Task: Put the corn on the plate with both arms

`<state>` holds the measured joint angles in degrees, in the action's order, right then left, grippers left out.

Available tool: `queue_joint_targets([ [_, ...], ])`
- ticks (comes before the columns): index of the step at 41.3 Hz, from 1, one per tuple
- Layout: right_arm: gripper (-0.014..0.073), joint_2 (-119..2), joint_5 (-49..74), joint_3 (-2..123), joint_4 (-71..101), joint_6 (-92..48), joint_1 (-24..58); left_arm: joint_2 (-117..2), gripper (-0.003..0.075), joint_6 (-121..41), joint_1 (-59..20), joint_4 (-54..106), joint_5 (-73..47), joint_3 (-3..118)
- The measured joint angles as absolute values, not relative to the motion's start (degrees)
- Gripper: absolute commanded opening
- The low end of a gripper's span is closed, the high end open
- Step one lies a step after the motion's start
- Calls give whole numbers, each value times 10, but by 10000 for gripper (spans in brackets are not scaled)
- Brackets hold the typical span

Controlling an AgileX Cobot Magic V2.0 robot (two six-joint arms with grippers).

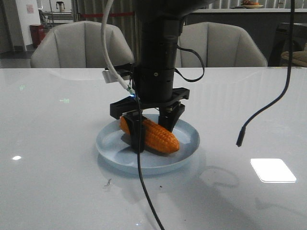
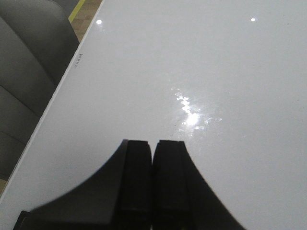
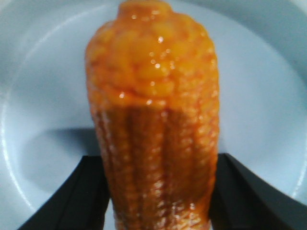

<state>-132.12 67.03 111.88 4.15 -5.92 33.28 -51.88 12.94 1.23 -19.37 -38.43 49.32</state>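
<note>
- Front view: right claw (image 1: 152,125) straddles the corn (image 1: 149,134) across its middle, down on the plate (image 1: 147,143).
- Left claw (image 2: 153,182) pinched together, empty, over bare counter (image 2: 216,72).
- Placement looks nearly done; release is under way.

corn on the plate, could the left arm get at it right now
Probably not easily. The right tool straddles the corn on the plate, its fingers on both sides. The left tool is shut over bare table, with no corn in its view.
</note>
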Motion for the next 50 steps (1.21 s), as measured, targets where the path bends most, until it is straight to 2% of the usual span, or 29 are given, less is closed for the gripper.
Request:
queue_joint_targets([
  [20,516,-1262,654,1119,41,-63,333,-519,89,129,12,-194,-384,493],
  [37,514,-1080,650,1119,0,-63,326,-519,89,129,12,-194,-384,493],
  [43,514,-1006,652,1119,-14,-35,291,-519,89,129,12,-194,-384,493],
  [50,513,-937,657,1109,-24,-26,202,-519,89,129,12,-194,-384,493],
])
